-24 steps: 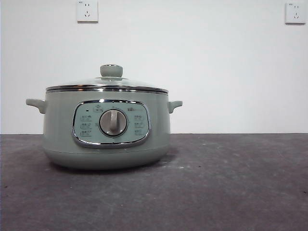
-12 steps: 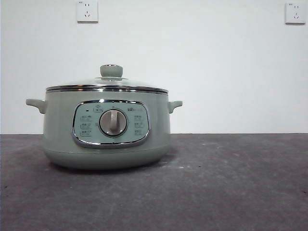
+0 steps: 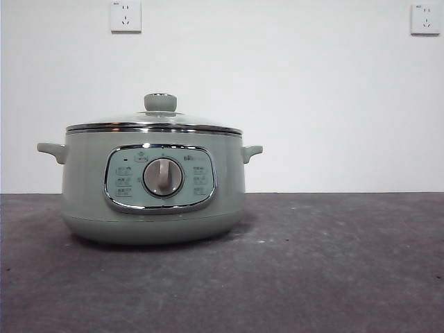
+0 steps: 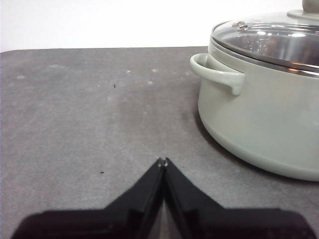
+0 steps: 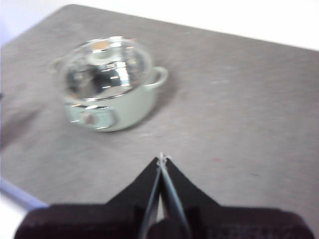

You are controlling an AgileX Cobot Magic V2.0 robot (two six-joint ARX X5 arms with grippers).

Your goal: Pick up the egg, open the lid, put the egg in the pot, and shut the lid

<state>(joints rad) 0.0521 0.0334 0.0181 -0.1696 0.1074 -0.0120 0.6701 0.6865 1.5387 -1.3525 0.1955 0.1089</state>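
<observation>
A: Pot?
B: Pot (image 3: pixel 152 187) sits on the grey surface (image 3: pixel 333 263), lid (image 3: pixel 156 123) seated on it. An orange-brown spot shows in the right wrist view, the top of the lid's knob.
A: Grippers?
B: Left gripper (image 4: pixel 162 161) low beside the pot's handle, fingers pressed together, empty. Right gripper (image 5: pixel 162 158) high, well apart, fingers closed, empty.
</observation>
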